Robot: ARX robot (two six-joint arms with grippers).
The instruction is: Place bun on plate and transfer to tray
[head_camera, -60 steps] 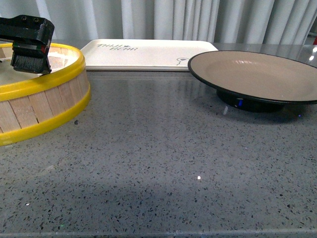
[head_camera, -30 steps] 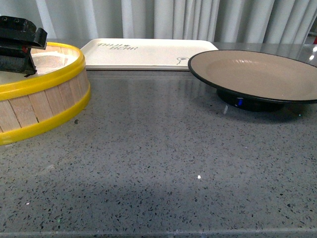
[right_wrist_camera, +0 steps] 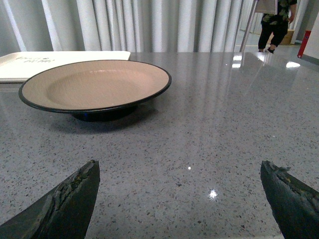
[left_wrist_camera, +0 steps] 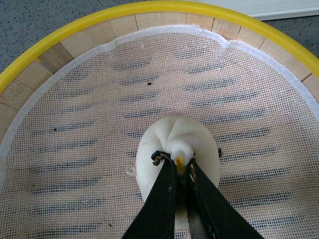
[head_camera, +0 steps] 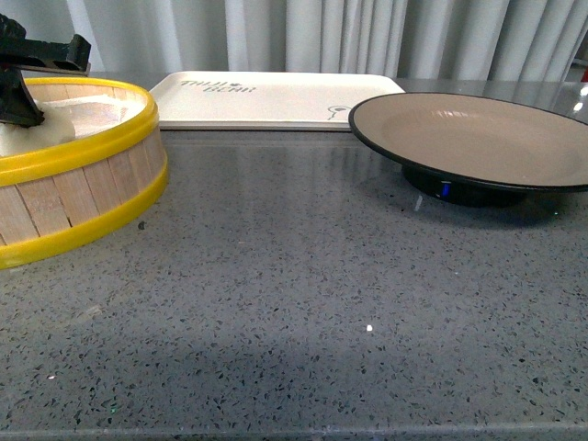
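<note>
Gripping the bun (left_wrist_camera: 154,149) by its pinched top, the left tool (left_wrist_camera: 178,163) is closed narrow on it, and it looks soft and light, so squeeze gently.

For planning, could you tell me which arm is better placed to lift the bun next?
Left: the left hand pinches the bun in the basket; the right hand is open and empty.

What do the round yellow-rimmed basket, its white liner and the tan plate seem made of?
Round yellow-rimmed basket: grained wood slats, glossy yellow hoops, probably plastic. White liner: woven mesh, likely cloth or silicone. Tan plate: smooth tan inside, glossy black rim, probably ceramic or melamine.
</note>
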